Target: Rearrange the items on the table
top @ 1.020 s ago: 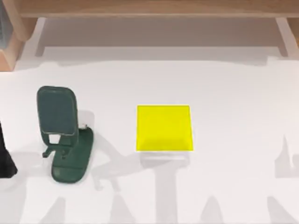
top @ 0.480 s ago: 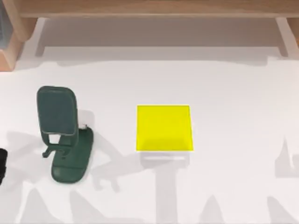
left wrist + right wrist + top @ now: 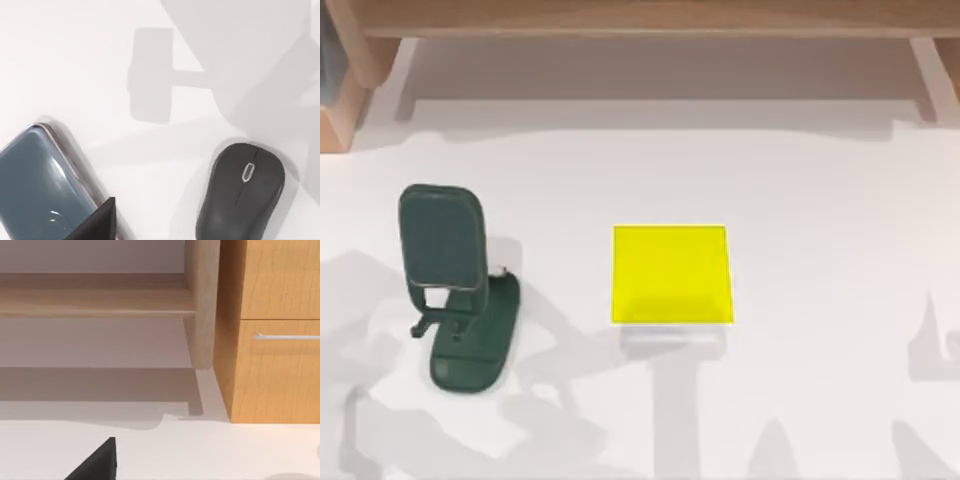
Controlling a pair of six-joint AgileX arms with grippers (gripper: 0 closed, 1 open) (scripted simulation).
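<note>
A: Largest first. What carries everything?

B: Wide plain white tabletop (image 3: pixel 820 200). A light wooden shelf (image 3: pixel 650 18) runs along its far edge; the right wrist view adds a wooden cabinet with a metal drawer handle (image 3: pixel 287 336) beside the shelf's upright.

A: Next down?

B: Dark green phone stand (image 3: pixel 455 290), left part of the tabletop, its back plate upright over an oval base. Well apart from it, near the middle, a flat yellow square pad (image 3: pixel 671 274). Nothing lies on either.

A: The task items?

B: Left wrist view. Grey-blue rounded-rectangle phone (image 3: pixel 35 190), flat on the white surface, set at a slant, cut off by the edge of the picture. Near it but not touching, a small black oval computer mouse (image 3: pixel 241 192) with a pale scroll wheel, also flat. Bare tabletop between the two.

A: Claws?

B: Left claw (image 3: pixel 97 225): a single dark fingertip in the left wrist view, overlapping the phone's corner. Released or clenched, cannot tell. Right claw (image 3: pixel 97 462): one dark tip over bare tabletop, facing the shelf. Its state, cannot tell either.
</note>
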